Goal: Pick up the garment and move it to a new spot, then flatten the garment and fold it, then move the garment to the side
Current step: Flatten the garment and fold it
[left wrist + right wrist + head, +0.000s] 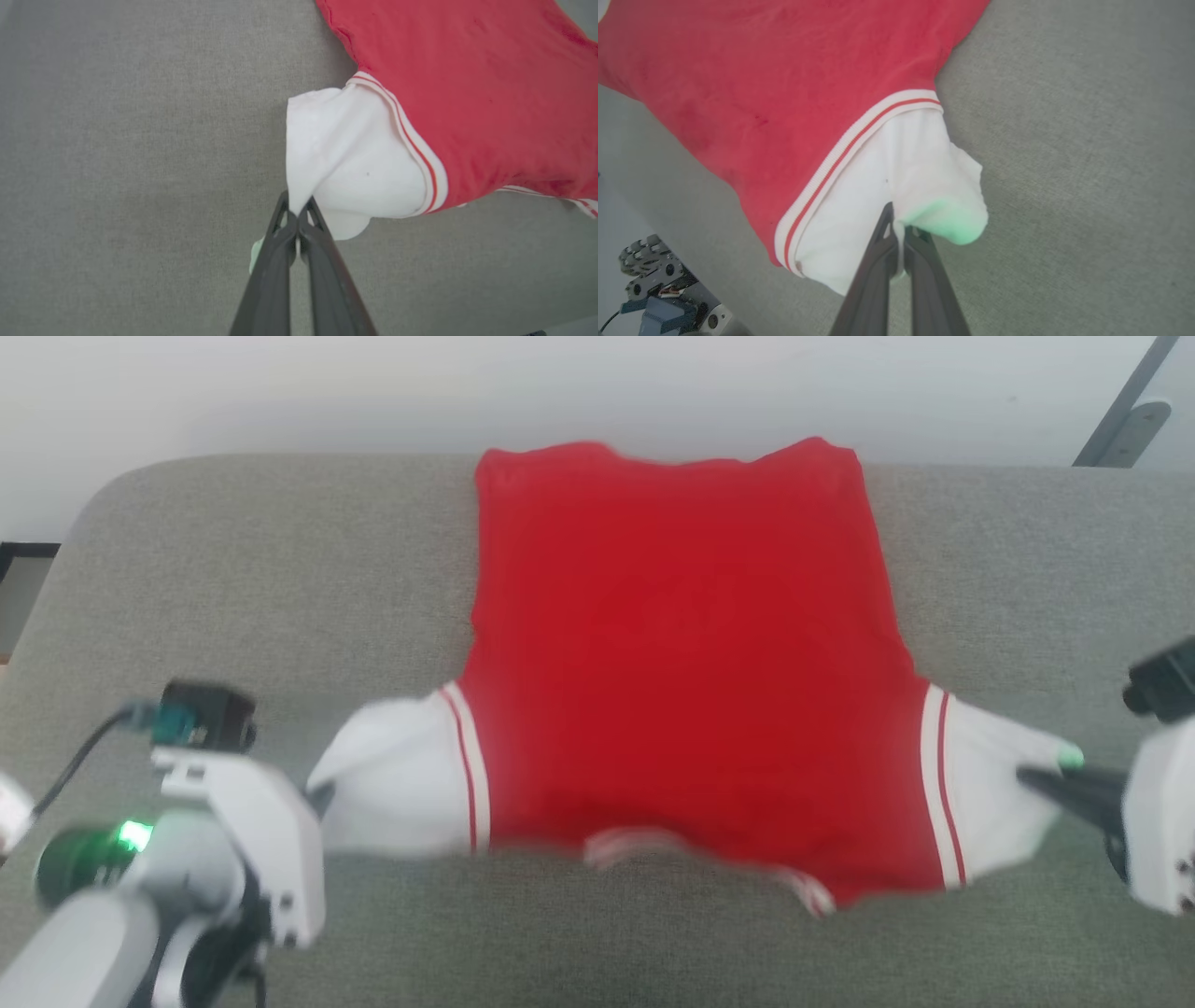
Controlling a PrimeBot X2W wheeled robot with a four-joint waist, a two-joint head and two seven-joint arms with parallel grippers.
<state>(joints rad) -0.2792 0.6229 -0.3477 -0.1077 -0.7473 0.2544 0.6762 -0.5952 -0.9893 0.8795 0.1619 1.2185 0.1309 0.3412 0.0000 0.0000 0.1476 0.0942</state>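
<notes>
Garment (681, 653): spread out with its near end held up over the grey bench (233, 569), about mid-width, with the far edge up against the bench's back edge below the pale wall (373, 383).
Long axis: red body running near to far, plain red end pointing away from the robot, both white cuffs at the near end.
Widest span: cuff to cuff, left to right.
Left cuff (345, 158): stretched out leftward, narrowing to a point at the fingers.
Left tool (297, 212): narrow, pinched tight on the tip of the left cuff.
Right cuff (887, 186): stretched out rightward, tinged green beside the fingers.
Right tool (899, 224): narrow, clamped on the right cuff's fabric.
Striped trim (644, 845): rumpled along the near edge, between the cuffs.
</notes>
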